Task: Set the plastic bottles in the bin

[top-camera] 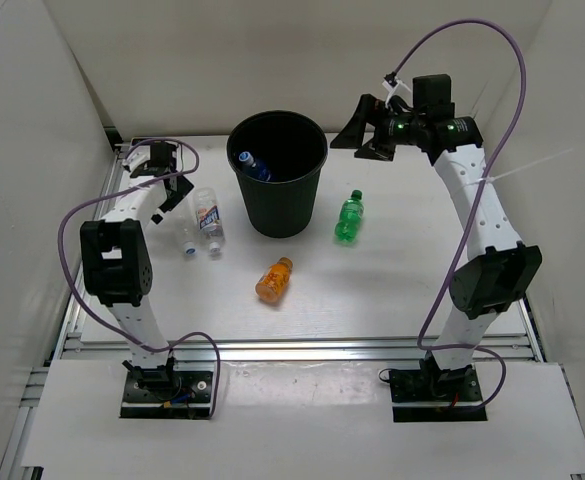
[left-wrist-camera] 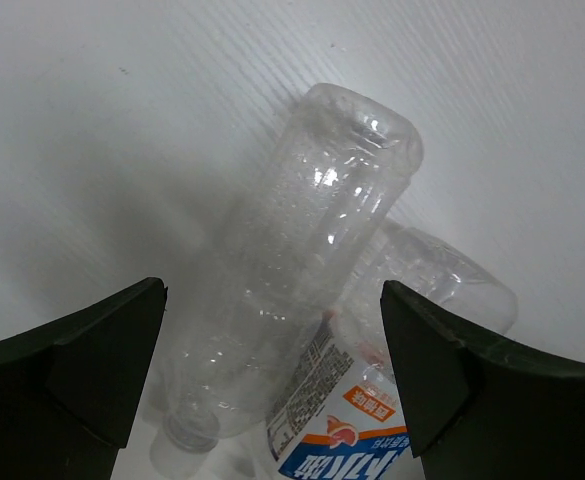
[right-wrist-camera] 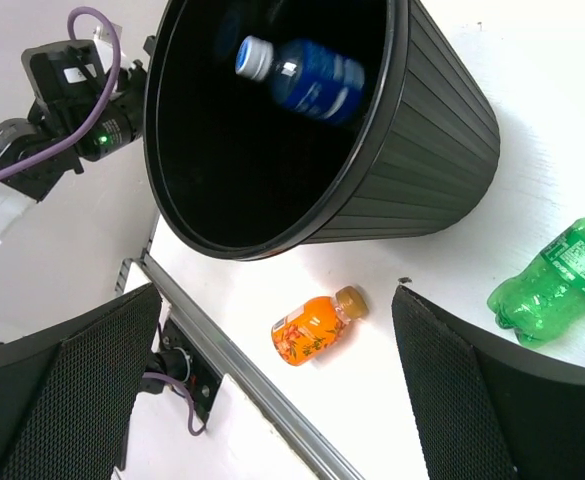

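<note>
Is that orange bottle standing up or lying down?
Lying down. The orange bottle rests on its side on the white table, cap toward the black bin.

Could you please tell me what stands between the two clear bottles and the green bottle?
The black bin stands between them, as the top view shows.

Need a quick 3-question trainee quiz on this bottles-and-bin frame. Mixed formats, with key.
1. True or false: the blue-labelled bottle already lies inside the black bin.
2. How many bottles lie on the table outside the bin?
3. Which lies between the fingers of the open left pincer in its wrist view?
A) green bottle
B) two clear bottles
C) orange bottle

Key: 1 true; 2 four; 3 B.
</note>
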You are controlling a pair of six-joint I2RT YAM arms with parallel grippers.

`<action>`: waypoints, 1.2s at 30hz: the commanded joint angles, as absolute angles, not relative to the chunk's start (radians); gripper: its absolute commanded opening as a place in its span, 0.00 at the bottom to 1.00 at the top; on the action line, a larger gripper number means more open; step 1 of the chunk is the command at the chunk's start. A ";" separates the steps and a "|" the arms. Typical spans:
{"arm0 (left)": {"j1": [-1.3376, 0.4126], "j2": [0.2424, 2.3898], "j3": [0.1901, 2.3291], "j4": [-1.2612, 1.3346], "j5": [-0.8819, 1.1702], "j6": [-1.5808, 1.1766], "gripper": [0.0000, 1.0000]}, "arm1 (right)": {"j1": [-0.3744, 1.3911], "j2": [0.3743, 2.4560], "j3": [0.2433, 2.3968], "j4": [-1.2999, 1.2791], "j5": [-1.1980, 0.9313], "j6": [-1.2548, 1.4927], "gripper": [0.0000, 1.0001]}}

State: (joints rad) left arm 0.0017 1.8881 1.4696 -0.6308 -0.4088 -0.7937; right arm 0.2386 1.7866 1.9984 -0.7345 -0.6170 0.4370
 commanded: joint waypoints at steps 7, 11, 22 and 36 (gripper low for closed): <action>0.002 1.934 1.450 -0.581 -0.305 -0.795 1.00 | 0.221 1.772 2.003 -0.730 -0.630 0.411 1.00; 0.002 1.944 1.393 -0.581 -0.272 -0.827 0.96 | 0.212 1.772 1.993 -0.739 -0.630 0.411 1.00; 0.077 1.829 1.428 -0.581 -0.198 -0.871 0.49 | 0.164 1.744 1.956 -0.739 -0.630 0.411 1.00; -0.210 1.827 2.202 -0.592 -0.206 -0.810 0.49 | 0.155 1.717 1.918 -0.739 -0.614 0.431 1.00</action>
